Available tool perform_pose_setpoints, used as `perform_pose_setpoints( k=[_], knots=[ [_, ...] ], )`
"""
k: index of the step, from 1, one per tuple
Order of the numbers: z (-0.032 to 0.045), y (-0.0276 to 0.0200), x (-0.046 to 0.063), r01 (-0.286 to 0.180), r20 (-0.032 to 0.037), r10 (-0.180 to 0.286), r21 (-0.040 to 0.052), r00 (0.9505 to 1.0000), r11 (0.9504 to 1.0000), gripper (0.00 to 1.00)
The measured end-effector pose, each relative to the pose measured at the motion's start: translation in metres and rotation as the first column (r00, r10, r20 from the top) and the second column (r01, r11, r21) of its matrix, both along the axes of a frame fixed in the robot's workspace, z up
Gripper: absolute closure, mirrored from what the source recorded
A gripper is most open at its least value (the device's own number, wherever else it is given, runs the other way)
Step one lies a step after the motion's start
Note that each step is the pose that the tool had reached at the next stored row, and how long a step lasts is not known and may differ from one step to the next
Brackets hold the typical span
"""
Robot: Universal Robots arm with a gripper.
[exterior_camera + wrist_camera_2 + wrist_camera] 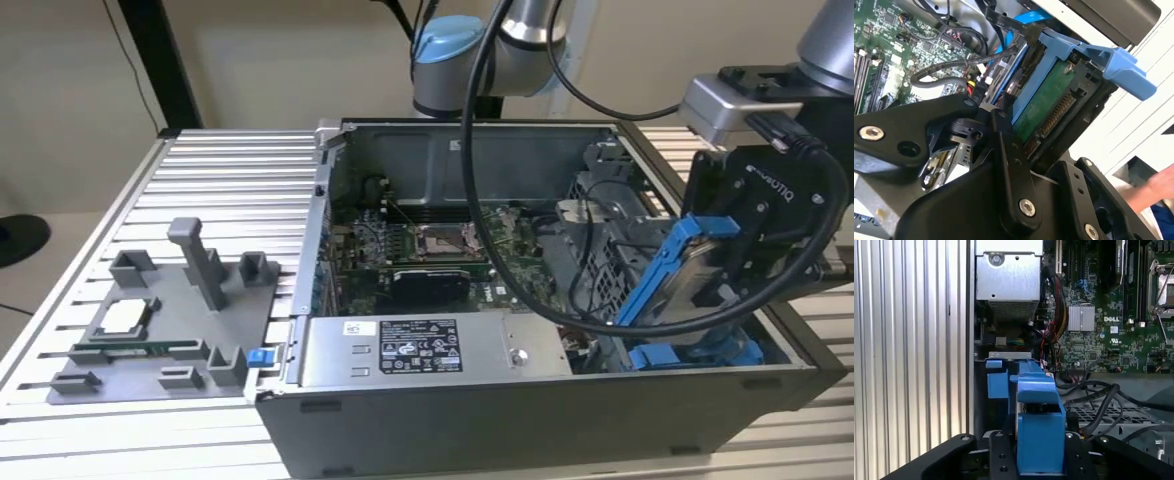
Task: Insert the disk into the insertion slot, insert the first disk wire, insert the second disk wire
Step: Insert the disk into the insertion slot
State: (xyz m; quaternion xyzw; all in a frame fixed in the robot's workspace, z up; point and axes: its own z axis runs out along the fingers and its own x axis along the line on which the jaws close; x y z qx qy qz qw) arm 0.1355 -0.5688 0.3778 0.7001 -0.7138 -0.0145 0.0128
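My gripper (741,255) is shut on the disk (683,280), a drive clipped in a bright blue frame. The disk hangs tilted over the front corner of the open computer case, at the exterior view's right. Below it lies the insertion slot (694,355) with its blue rails. In the second wrist view the disk's green board and connector (1046,105) show between the black fingers (1006,145). In the first wrist view the blue frame (1039,425) stands just above the slot (998,384). Black cables (1094,395) lie loose beside the bay; I cannot tell which are the disk wires.
A silver power-supply box (400,350) sits along the case's front edge, the motherboard (427,245) behind it. A perforated grey cage (601,265) stands next to the slot. The arm's black cable (487,220) droops into the case. A grey fixture (160,320) lies at the exterior view's left. A hand (1159,190) shows beside the case.
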Motion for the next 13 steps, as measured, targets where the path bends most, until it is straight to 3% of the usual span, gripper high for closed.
perform_pose_setpoints(
  k=[3,8,10,13],
  knots=[
    [0.0015,0.0001,0.000,0.000,-0.0001,0.000,-0.0006,1.0000,1.0000,0.00],
    [0.0138,0.0009,0.000,0.000,0.0004,0.000,-0.0005,1.0000,1.0000,0.00],
    [0.0154,0.0041,0.000,0.000,0.0014,0.000,-0.0003,1.0000,1.0000,0.00],
    [0.0156,0.0129,-0.001,0.000,0.0030,0.000,-0.0004,1.0000,1.0000,0.00]
  ],
)
